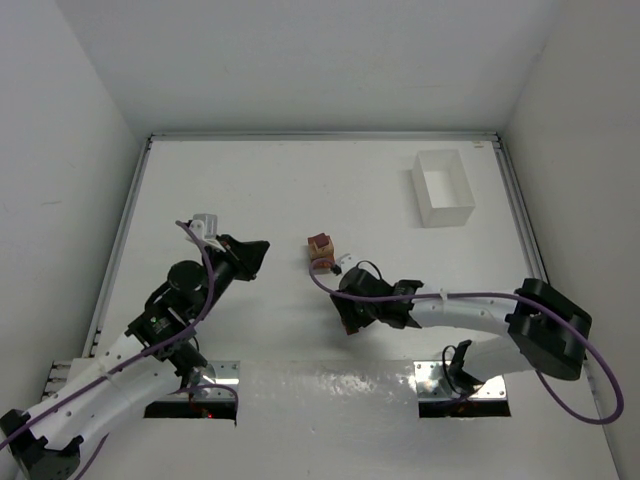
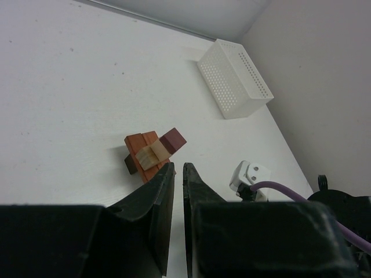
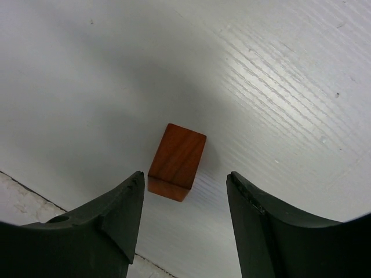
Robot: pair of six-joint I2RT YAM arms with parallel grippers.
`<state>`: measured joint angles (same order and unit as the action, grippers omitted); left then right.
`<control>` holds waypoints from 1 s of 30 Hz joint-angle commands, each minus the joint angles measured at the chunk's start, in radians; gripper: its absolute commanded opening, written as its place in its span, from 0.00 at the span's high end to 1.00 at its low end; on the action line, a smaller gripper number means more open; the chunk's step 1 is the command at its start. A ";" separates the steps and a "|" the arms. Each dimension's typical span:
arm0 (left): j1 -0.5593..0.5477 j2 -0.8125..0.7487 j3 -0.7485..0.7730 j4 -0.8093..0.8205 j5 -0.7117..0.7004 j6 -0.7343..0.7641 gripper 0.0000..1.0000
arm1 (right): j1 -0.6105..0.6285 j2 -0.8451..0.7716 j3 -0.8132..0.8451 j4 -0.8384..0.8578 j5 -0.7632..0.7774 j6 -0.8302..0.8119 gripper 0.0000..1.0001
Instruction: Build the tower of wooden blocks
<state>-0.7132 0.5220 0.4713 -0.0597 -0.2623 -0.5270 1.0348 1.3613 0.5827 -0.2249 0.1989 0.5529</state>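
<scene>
The wood block tower point(image 1: 321, 247) is a small cluster of reddish-orange, pale tan and dark brown blocks point(image 2: 149, 155) standing mid-table. My left gripper point(image 2: 178, 165) hovers just to its near left point(image 1: 262, 246), with its jaws almost together and nothing between them. A single reddish-brown block point(image 3: 177, 161) lies flat on the table in the right wrist view. My right gripper point(image 3: 185, 176) is open above it, its fingertips on either side of the block's near end without touching it. From above, the right gripper point(image 1: 350, 325) partly hides this block, a little in front of the tower.
A white rectangular box point(image 1: 443, 187) stands at the back right, its perforated side showing in the left wrist view point(image 2: 235, 78). The right wrist's white cable plug point(image 2: 249, 174) sits close to the tower. Raised rails edge the table.
</scene>
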 commanded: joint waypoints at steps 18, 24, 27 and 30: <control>-0.008 -0.034 0.016 0.031 0.005 0.019 0.91 | 0.018 0.013 0.075 -0.011 0.045 0.064 0.78; -0.008 -0.083 0.068 -0.005 0.017 0.021 0.91 | 0.016 -0.060 0.283 -0.136 0.123 -0.031 0.79; -0.008 -0.122 0.104 -0.040 0.020 0.025 0.91 | 0.014 -0.034 0.431 -0.180 0.152 -0.093 0.79; -0.008 -0.149 0.141 -0.080 0.020 0.035 0.90 | -0.014 0.041 0.566 -0.209 0.151 -0.139 0.78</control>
<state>-0.7132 0.3985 0.5407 -0.1192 -0.2504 -0.5179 1.0401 1.3586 1.0348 -0.4000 0.3103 0.4892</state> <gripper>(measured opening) 0.095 0.329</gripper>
